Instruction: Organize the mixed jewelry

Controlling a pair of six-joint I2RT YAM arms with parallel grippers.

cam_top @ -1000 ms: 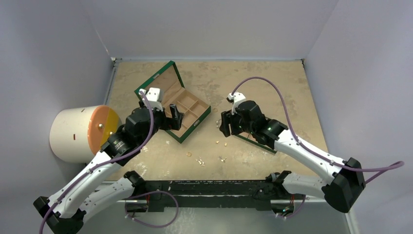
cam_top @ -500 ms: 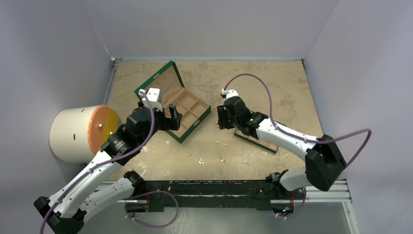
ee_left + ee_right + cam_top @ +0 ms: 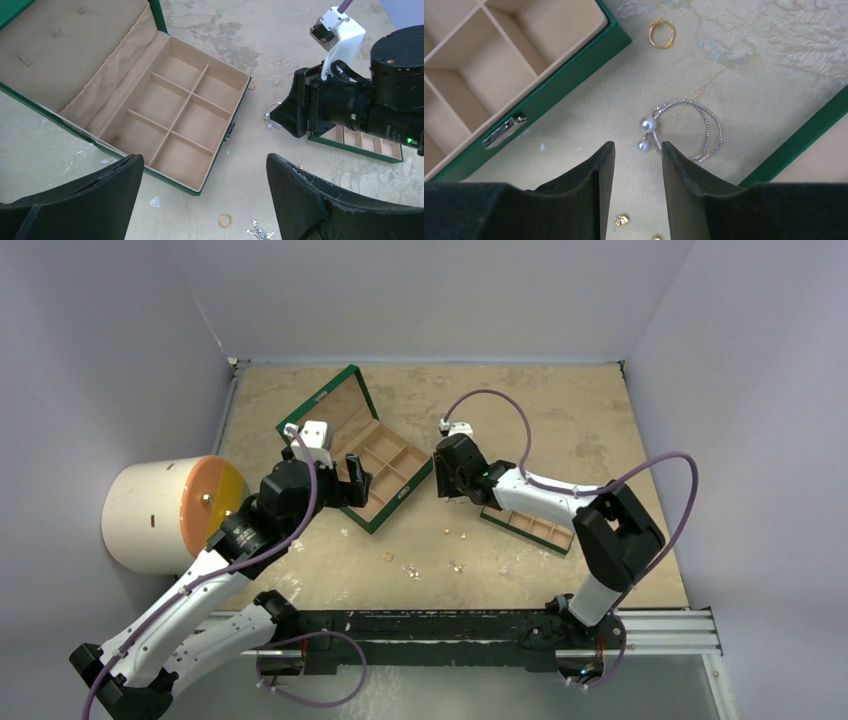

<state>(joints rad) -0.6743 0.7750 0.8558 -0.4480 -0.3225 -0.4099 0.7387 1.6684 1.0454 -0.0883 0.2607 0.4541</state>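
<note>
Reaching out to the middle of the table, the right arm folds sharply at its elbow and tips its wrist down so the right pincer hangs just above a silver pearl hoop, its fingers a narrow gap apart and holding nothing. The hoop lies flat on the tabletop between the green box and the tan tray, with a gold ring near it by the box's corner. The low, lined-up pose looks meant for pinching the hoop. The rest of the mixed jewelry sits scattered nearer the arm bases. The left arm stretches forward, its left pincer spread wide and empty over the box's near edge, probably held back so the bare compartments are left reachable.
</note>
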